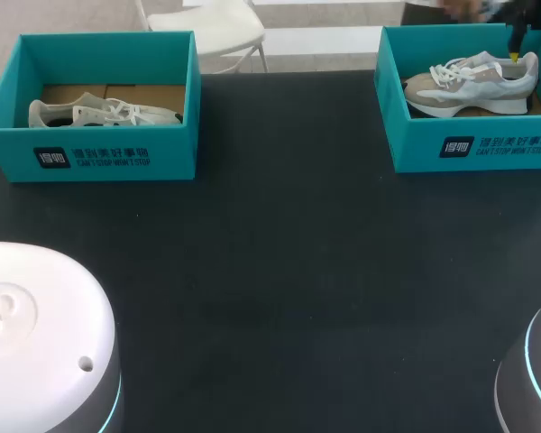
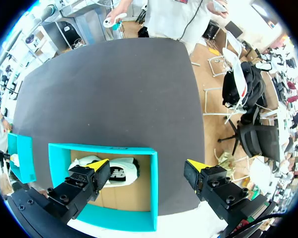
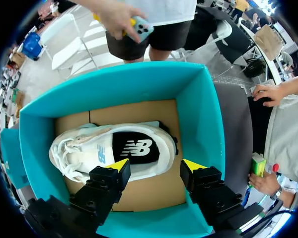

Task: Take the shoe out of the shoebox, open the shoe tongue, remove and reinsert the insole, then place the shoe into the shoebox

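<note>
Our right gripper hangs open and empty over the sneaker in its teal shoebox, left gripper likewise open, so we risk clipping a wall or pinching only laces and dropping it.

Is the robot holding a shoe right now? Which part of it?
No, nothing is held. The right end effector is open over the shoe; the left end effector is open too.
</note>
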### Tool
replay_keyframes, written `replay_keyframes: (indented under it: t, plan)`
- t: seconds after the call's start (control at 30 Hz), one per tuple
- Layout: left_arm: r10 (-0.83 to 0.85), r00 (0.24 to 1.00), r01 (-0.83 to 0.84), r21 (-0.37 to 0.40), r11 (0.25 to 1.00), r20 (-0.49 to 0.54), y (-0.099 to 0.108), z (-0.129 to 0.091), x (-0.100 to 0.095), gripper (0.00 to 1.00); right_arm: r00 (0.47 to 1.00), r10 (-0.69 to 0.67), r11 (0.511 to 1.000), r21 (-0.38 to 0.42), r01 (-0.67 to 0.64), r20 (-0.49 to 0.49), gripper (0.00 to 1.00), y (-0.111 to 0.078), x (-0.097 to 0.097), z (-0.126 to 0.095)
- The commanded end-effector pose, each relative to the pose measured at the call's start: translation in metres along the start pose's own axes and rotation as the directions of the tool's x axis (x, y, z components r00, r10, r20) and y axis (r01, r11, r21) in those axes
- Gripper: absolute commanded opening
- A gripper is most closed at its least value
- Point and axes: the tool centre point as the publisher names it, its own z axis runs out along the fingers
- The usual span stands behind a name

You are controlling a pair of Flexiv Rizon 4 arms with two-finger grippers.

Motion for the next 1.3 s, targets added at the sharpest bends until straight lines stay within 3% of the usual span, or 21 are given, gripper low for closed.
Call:
replay_keyframes:
  t: [0.03,0.13,0.27,0.5,0.67,0.83,0.87,0.9,0.93,1.1,1.3]
  plan:
    - [0.001,1.0,-0.001,0.0,1.0,-0.002,-0.001,-0.001,0.001,1.0,1.0,-0.008,1.0,0.021,0.008,0.008,0.62,0.008,0.001,0.009]
    - [0.001,1.0,-0.001,0.0,1.0,-0.002,-0.001,-0.001,0.001,1.0,1.0,-0.014,1.0,0.016,0.014,0.018,0.64,0.011,-0.002,0.016]
    - [0.001,1.0,-0.001,0.0,1.0,-0.002,-0.001,-0.001,0.001,1.0,0.999,-0.029,1.0,0.002,0.029,0.029,0.58,0.014,-0.005,0.024]
    - [0.001,1.0,-0.001,0.0,1.0,-0.002,-0.001,-0.001,0.001,1.0,0.998,-0.052,0.999,-0.015,0.052,0.044,0.64,0.02,-0.009,0.037]
    - [0.001,1.0,-0.001,0.0,1.0,-0.002,-0.001,-0.001,0.001,1.0,0.996,-0.071,0.997,-0.007,0.071,0.059,0.49,0.024,-0.013,0.041]
    - [0.001,1.0,-0.001,0.0,1.0,-0.002,-0.001,-0.001,0.001,1.0,0.993,-0.088,0.996,0.007,0.088,0.072,0.42,0.023,-0.015,0.048]
    - [0.001,1.0,-0.001,0.0,1.0,-0.002,-0.001,-0.001,0.001,1.0,0.993,-0.089,0.996,0.007,0.089,0.072,0.29,0.023,-0.015,0.049]
    - [0.001,1.0,-0.001,0.0,1.0,-0.002,-0.001,-0.001,0.001,1.0,0.993,-0.089,0.996,0.007,0.089,0.073,0.09,0.023,-0.015,0.049]
    - [0.001,1.0,-0.001,0.0,1.0,-0.002,-0.001,-0.001,0.001,1.0,0.993,-0.092,0.996,0.009,0.092,0.079,0.0,0.023,-0.015,0.049]
    - [0.001,1.0,-0.001,0.0,1.0,-0.002,-0.001,-0.001,0.001,1.0,0.992,-0.082,0.997,0.009,0.082,0.092,0.0,0.017,-0.019,0.045]
    - [0.001,1.0,-0.001,0.0,1.0,-0.002,-0.001,-0.001,0.001,1.0,0.991,-0.085,0.996,-0.017,0.088,0.102,0.0,0.007,-0.023,0.024]
